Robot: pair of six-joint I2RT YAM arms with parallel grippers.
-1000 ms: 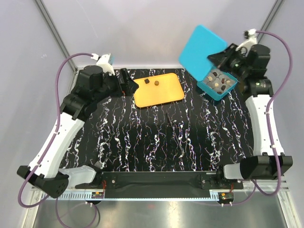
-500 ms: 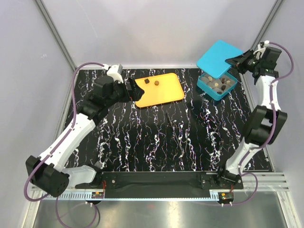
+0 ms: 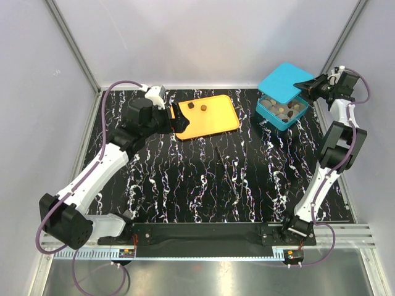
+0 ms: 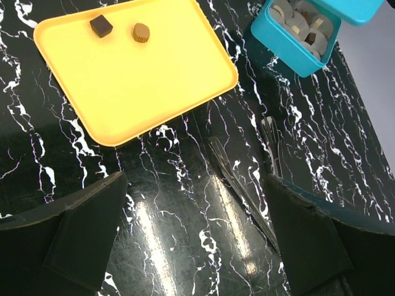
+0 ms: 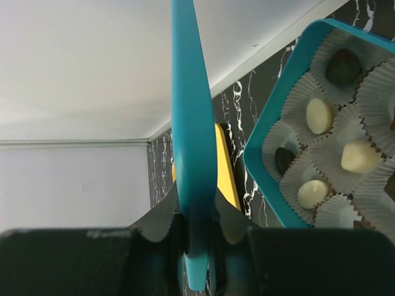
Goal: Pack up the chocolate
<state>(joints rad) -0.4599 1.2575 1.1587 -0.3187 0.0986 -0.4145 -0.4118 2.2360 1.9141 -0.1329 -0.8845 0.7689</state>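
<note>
The coming move turns on two loose candies. A dark square chocolate (image 4: pixel 100 25) and a ribbed round brown chocolate (image 4: pixel 141 32) sit side by side, not touching, on the flat, smooth orange plastic tray (image 3: pixel 213 122). They lie close to its far rim, near the middle of the tabletop's far edge.

The left gripper (image 4: pixel 194 185) hovers just off the tray's left end, its black fingers spread wide with nothing between them. From it, both pieces lie to the right along the far rim, the square one first. I judge this arm much the nearer. The tray's long axis runs roughly along the far edge, slightly skewed.

The square teal box (image 3: pixel 274 118) stands at the far right corner, well apart from the tray. Its pleated white paper cups hold cream-white oval chocolates (image 5: pixel 319 116) and dark rounded lumps (image 5: pixel 342 65).

The right gripper (image 5: pixel 194 216) pinches the thin, rigid teal lid (image 5: pixel 193 123) by one edge. It holds the lid tilted over the box's far side, and I cannot tell whether lid and rim touch.

The glossy black tabletop (image 3: pixel 203 179), veined white like marble, mirrors the light. Small dark pieces could be hard to pick out against it.
</note>
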